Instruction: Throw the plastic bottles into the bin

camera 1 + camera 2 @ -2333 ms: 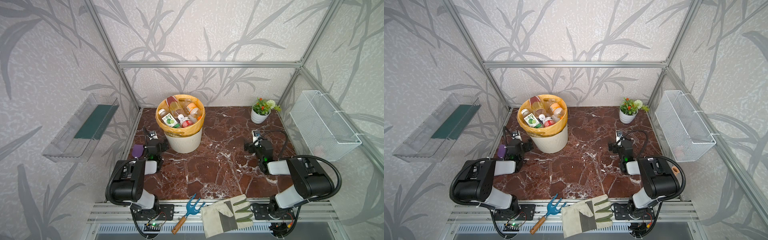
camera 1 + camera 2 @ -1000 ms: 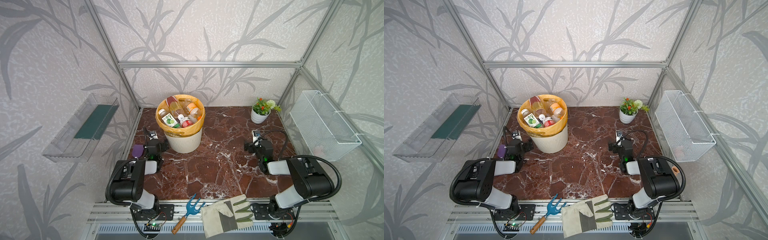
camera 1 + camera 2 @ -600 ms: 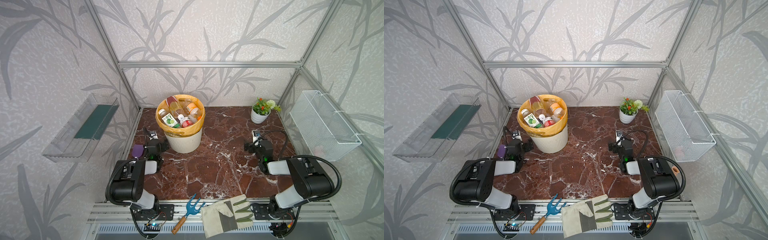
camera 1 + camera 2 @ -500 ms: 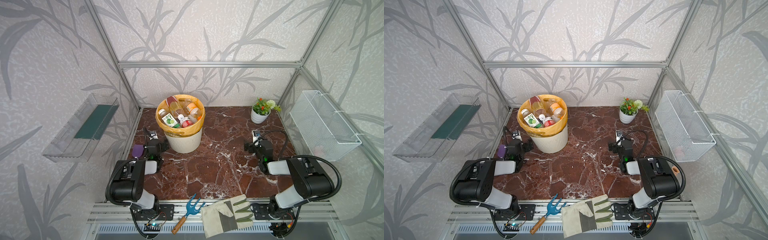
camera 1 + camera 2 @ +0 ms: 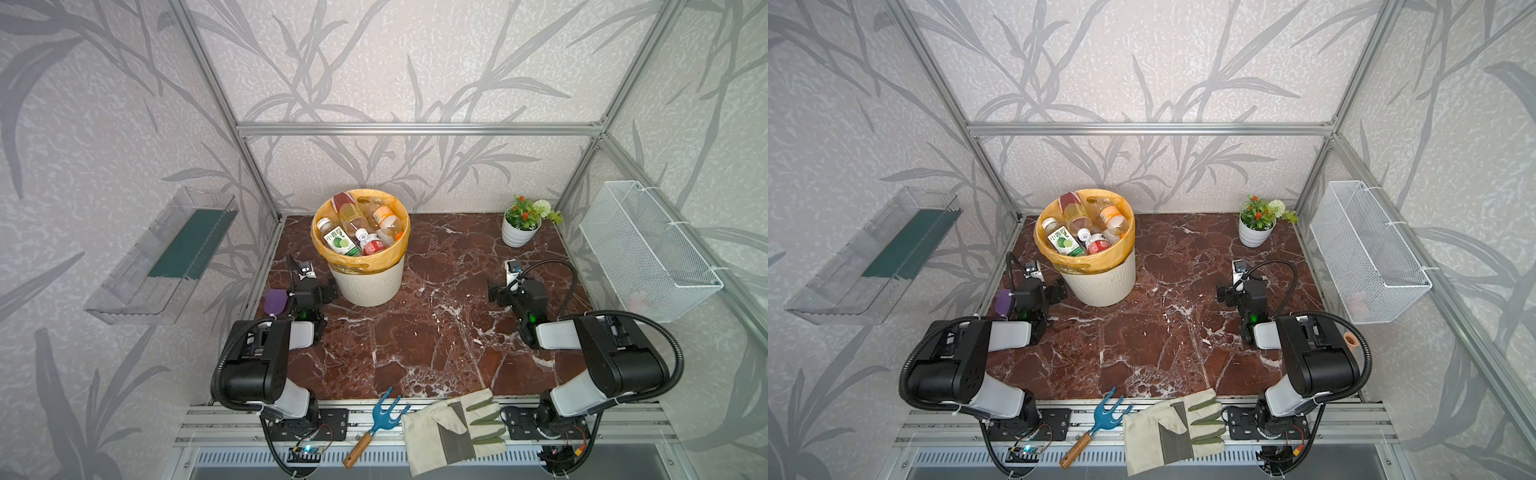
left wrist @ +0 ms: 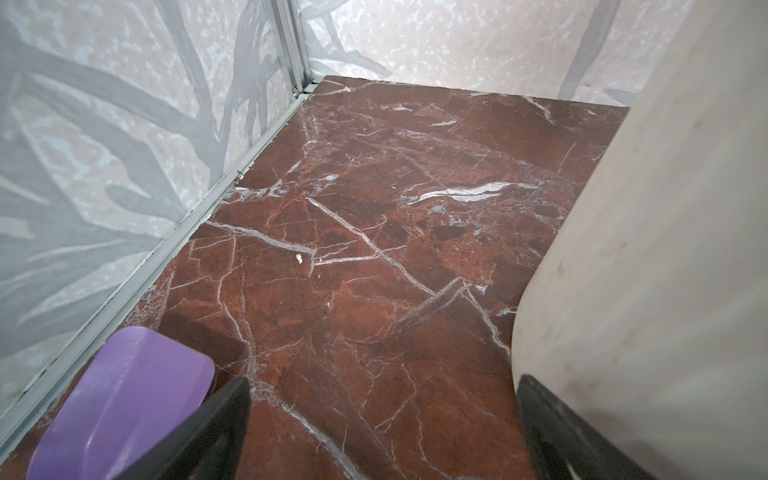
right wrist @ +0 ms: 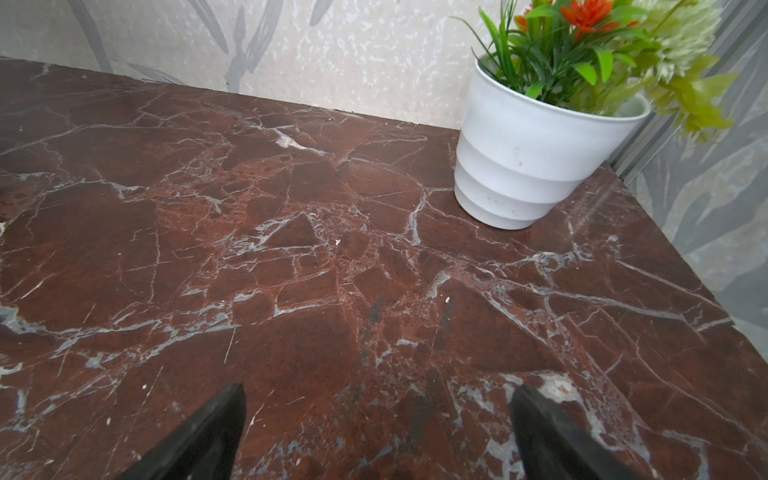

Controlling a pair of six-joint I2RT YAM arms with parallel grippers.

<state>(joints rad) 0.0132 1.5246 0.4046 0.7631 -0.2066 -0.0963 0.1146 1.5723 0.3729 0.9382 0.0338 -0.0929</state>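
Evidently the plastic bottles [image 5: 359,228] all lie inside the bin [image 5: 368,286], piled at slants with their necks pointing different ways, and no bottle shows on the marble table [image 5: 415,332] in any view. The left gripper [image 6: 382,382] sits low with its jaws spread wide and nothing between them. One finger is right beside the bin's wall and the other beside a purple plastic piece [image 6: 124,399], so this arm is much the nearer to the bin. The right gripper [image 7: 378,388] is equally wide and empty, well apart from the bin, facing the flower pot [image 7: 532,158]. Judging from this, nothing awaits picking and the task looks finished.
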